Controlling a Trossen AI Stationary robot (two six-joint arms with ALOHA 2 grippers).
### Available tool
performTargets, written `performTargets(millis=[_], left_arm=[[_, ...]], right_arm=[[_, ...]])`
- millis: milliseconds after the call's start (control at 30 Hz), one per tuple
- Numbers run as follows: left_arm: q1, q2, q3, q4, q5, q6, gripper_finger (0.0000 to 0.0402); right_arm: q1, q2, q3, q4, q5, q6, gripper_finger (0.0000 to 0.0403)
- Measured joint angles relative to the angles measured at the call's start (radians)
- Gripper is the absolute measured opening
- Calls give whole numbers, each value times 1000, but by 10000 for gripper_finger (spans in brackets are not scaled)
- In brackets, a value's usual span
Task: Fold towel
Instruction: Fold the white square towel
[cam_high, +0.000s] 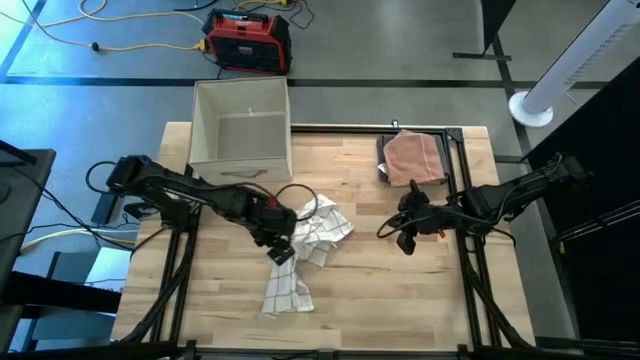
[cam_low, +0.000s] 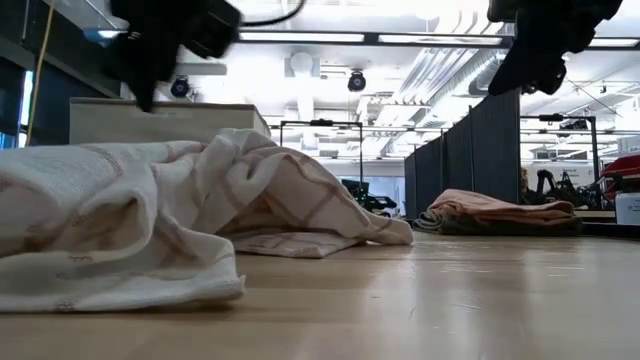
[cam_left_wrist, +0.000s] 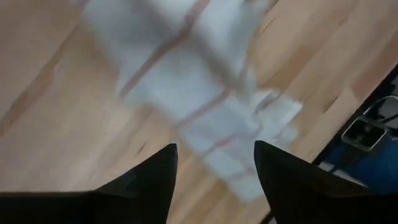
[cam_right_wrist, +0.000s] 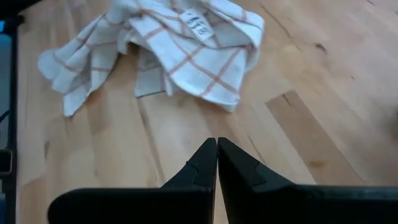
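Observation:
A white towel (cam_high: 302, 258) with thin reddish checks lies crumpled on the wooden table's middle. One bunched part is toward the centre (cam_right_wrist: 186, 43), and a narrower tail runs toward the near edge (cam_left_wrist: 186, 81). My left gripper (cam_left_wrist: 214, 180) hovers open above the towel's left side (cam_high: 281, 248), raised clear of it in the low view (cam_low: 150, 50). My right gripper (cam_right_wrist: 216, 163) is shut with nothing in it. It hangs above bare table right of the towel (cam_high: 405, 240).
A folded pink cloth (cam_high: 413, 158) lies at the table's far right, on a dark frame. A white open box (cam_high: 240, 122) stands at the far left edge. Bare wood (cam_high: 380, 300) lies between the towel and the right side.

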Motion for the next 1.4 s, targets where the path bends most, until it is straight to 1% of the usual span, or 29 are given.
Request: performTargets(millis=[100,167,333,500,633,933,967,1000,1067,1100,1133,1233,1400], left_arm=[[-32,-12,0,-105,-16,19,216],[-51,-11,-4,-125,-27,45,217],[-100,-11,-66,-39,-63,74,216],[-165,-8,-145,69,-74,74,209],[-209,-8,-162,97,-81,46,204],[-265,-6,-172,96,-97,34,200],[-271,-6,-173,96,-99,33,200],[-274,-6,-173,90,-107,33,200],[-278,-6,-173,74,-142,33,200],[-278,-6,-173,63,-159,36,200],[-275,-6,-173,52,-172,48,200],[-248,-6,-173,45,-199,102,200],[-179,-7,-173,44,-278,210,200]], right_arm=[[-14,32,0,30,-28,-60,1],[-34,79,0,49,-52,-119,7],[-84,260,0,129,-78,-316,45],[-136,445,0,309,-99,-525,100],[-181,564,2,471,-120,-651,141],[-226,739,38,559,-158,-676,136],[-230,756,43,566,-159,-678,132],[-230,759,55,545,-150,-667,109],[-231,743,86,476,-147,-662,46],[-231,727,106,429,-148,-661,24],[-231,710,132,385,-150,-651,14],[-232,627,234,223,-137,-620,6],[-231,456,452,-14,-84,-641,2]])
